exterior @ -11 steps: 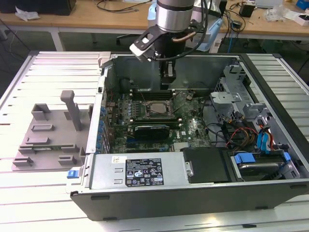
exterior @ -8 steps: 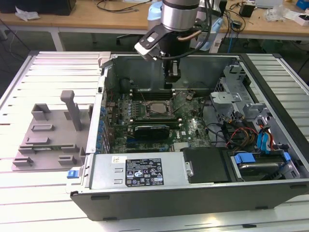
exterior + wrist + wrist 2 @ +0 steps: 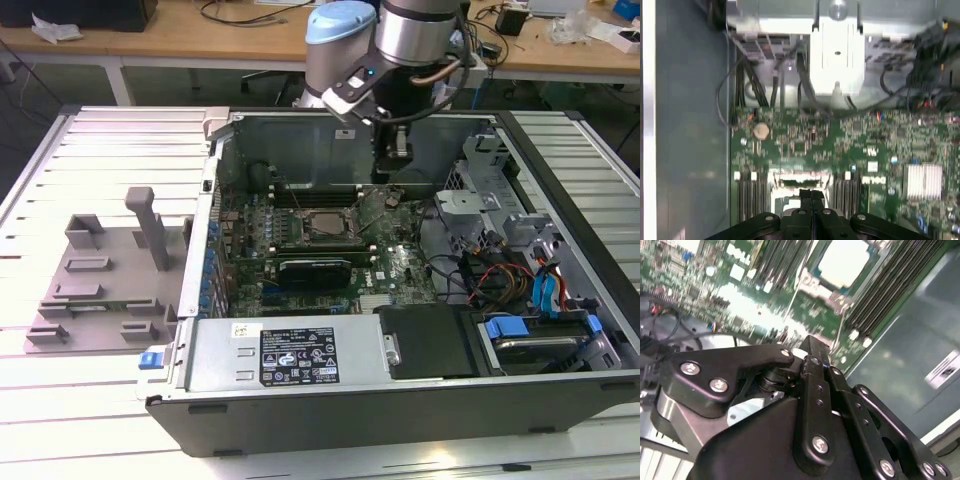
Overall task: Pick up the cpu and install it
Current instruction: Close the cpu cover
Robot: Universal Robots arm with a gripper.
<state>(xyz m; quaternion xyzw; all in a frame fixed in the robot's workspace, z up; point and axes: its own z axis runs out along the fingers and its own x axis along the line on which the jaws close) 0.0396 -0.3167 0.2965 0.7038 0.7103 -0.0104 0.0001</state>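
The cpu (image 3: 845, 262) shows as a shiny pale square lying flat inside the socket frame, between rows of memory slots. In the exterior view the socket (image 3: 322, 228) sits in the middle of the green motherboard inside the open computer case. My gripper (image 3: 385, 177) hangs over the board, just past the socket toward the exterior view's right and the case's back wall. Its black fingers (image 3: 812, 194) are pressed together with nothing between them, and the second wrist view shows the gripper (image 3: 809, 344) just as shut, a short way off the cpu.
The grey holder tray (image 3: 100, 275) stands on the slatted table at the exterior view's left, outside the case. Inside the case are a black card (image 3: 315, 270), the power supply (image 3: 290, 355), drive cages (image 3: 520, 240) with cables, and a finned heatsink (image 3: 924, 179).
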